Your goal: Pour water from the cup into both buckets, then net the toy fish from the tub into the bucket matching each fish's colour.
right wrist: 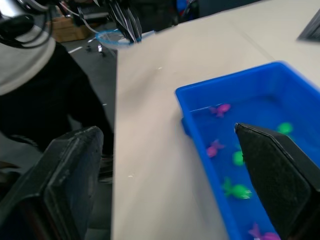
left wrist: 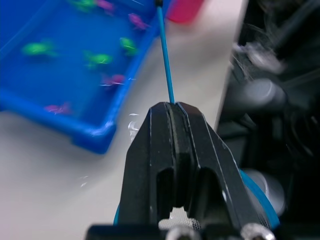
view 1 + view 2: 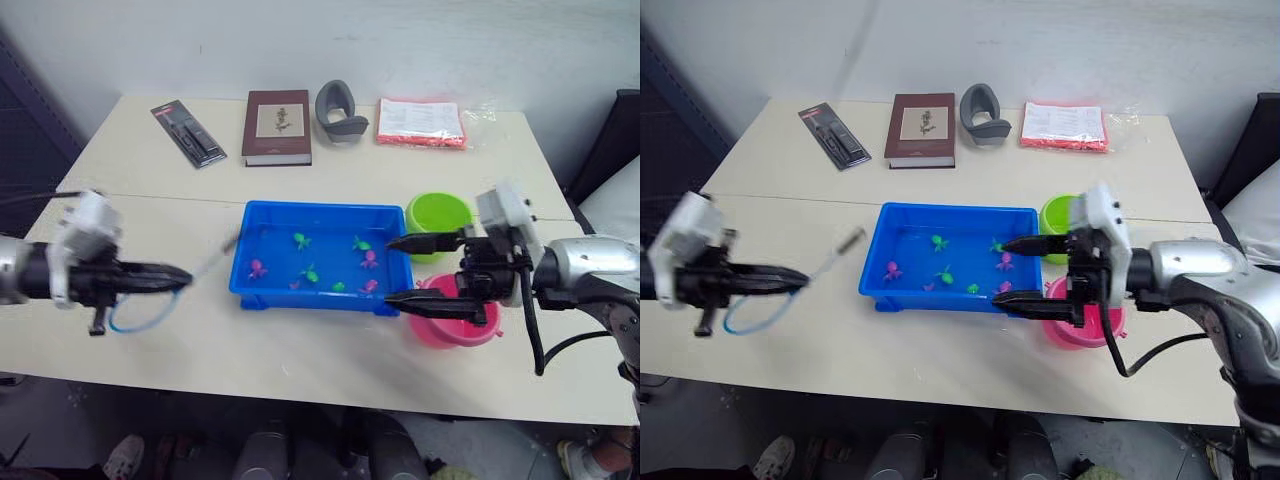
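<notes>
On the pale table we see the blue tub near the middle, with small green and pink toy fish scattered inside it. We cannot make out the water in the tub or the buckets. Just beside the tub's right end stand the two buckets: the lime green bucket farther back and the pink bucket nearer the front edge.

Our right gripper hovers at that right end of the tub, in front of the buckets, its two black fingers spread wide apart with nothing between them; one fingertip points over the tub's far right corner, the other over its near right corner.

Our left gripper hangs well to the left of the tub, fingers pressed together on the thin blue handle of a small net. The net's hoop sits back by the wrist, while the handle's free end reaches toward the tub's left rim.

Along the far side of the table lie a brown book, a black packaged tool, a grey tape dispenser and a red-and-white packet
</notes>
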Motion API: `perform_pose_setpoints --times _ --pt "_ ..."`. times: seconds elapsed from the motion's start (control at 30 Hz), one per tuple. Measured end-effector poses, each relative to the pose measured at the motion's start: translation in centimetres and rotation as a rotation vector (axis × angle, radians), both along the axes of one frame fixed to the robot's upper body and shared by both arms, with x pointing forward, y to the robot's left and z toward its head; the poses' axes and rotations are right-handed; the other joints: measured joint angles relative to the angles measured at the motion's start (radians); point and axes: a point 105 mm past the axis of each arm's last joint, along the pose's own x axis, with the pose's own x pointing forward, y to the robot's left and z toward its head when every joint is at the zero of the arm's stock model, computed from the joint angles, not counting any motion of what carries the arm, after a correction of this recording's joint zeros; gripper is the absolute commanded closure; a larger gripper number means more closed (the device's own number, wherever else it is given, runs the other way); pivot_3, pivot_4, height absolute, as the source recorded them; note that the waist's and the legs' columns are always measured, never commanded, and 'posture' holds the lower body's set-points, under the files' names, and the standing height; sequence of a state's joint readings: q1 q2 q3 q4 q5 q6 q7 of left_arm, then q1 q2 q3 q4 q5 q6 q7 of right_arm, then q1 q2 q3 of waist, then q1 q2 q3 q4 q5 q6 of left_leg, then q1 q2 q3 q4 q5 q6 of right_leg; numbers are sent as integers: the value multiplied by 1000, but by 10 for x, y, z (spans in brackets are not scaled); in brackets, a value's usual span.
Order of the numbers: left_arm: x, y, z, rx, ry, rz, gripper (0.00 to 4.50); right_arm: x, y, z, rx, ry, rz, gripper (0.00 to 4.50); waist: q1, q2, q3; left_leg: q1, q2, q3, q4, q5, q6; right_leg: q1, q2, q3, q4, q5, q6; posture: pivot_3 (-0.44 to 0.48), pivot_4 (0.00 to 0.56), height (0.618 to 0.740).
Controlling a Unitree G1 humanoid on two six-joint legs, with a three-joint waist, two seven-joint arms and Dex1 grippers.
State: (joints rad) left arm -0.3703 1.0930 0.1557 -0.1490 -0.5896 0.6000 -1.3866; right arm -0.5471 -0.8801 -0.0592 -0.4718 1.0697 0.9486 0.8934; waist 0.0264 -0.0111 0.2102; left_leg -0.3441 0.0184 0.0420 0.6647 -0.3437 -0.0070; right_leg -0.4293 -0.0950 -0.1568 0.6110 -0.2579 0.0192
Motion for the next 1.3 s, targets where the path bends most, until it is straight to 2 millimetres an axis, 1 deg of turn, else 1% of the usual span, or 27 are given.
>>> perform_pose_setpoints --times 0.1,0.2,0.27,0.43,0.7,0.8,0.9,1.0,1.07,1.13,1.17,1.2,1.23,1.3 --pt "5 -36 -7 30 -58 -138 4491 -5 15 -6 -18 89 49 0 0 0 0 -3 -1 0 2 1 0 -1 0 0 0 1 1 0 150 740" --pt "10 -70 0 -8 -111 -229 4491 -7 31 -17 -42 145 76 0 -2 -1 -1 -11 -2 0 7 2 2 -7 1 -1 2 4 5 0 150 740" --pt "10 -79 1 15 -113 -267 4491 -7 39 -24 -58 175 79 0 -7 -1 -1 -14 -2 3 11 2 4 -10 0 1 4 4 6 0 150 740" --pt "7 -95 -3 60 -49 -350 4491 -2 45 -27 -66 190 50 0 -2 -1 -1 -18 -3 2 18 0 7 -12 0 2 6 5 8 0 150 740" --pt "9 -101 -11 97 -5 -352 4491 -2 47 -32 -68 262 43 0 -4 -1 -1 -20 -3 3 19 0 8 -13 0 2 6 6 9 0 150 740" --pt "9 -105 -10 81 -4 -360 4491 -3 47 -35 -79 280 46 0 -2 -1 -1 -22 -3 2 20 0 9 -14 0 1 7 6 10 0 150 740" --pt "9 -106 -11 79 -3 -354 4491 -4 48 -35 -75 288 49 0 -3 -1 -1 -22 -3 2 20 0 9 -14 0 1 7 6 10 0 150 740" --pt "9 -106 -11 78 -1 -348 4500 -4 52 -35 -59 297 48 912 -3 -1 -1 -22 -3 2 20 0 9 -14 0 1 7 6 10 0 150 740" --pt "9 -106 -12 79 0 -348 4500 -1 50 -33 -45 290 23 1923 -2 -1 -1 -22 -4 2 21 0 9 -14 0 1 7 6 10 0 150 740" --pt "9 -106 -12 78 -2 -344 4500 1 49 -31 -39 282 8 3029 -2 -1 -1 -22 -4 2 21 0 9 -14 0 1 7 7 10 0 150 740" --pt "9 -107 -12 77 -4 -341 4500 1 49 -31 -39 282 6 3481 -2 -1 -1 -22 -4 2 21 0 9 -14 0 1 7 7 10 0 150 740" --pt "10 -107 -12 74 -6 -341 4500 2 49 -32 -40 283 3 4068 -2 -1 -1 -22 -4 2 21 0 9 -14 0 1 7 7 10 0 150 740" --pt "9 -109 -12 69 -6 -345 4500 3 48 -32 -42 282 -6 4480 -2 -1 -1 -22 -4 2 21 0 9 -14 0 1 7 7 10 0 150 740" --pt "10 -110 -12 64 -10 -339 4500 5 47 -33 -45 280 -17 4480 -3 -1 -1 -22 -4 2 21 0 9 -14 0 2 7 7 10 0 150 740"
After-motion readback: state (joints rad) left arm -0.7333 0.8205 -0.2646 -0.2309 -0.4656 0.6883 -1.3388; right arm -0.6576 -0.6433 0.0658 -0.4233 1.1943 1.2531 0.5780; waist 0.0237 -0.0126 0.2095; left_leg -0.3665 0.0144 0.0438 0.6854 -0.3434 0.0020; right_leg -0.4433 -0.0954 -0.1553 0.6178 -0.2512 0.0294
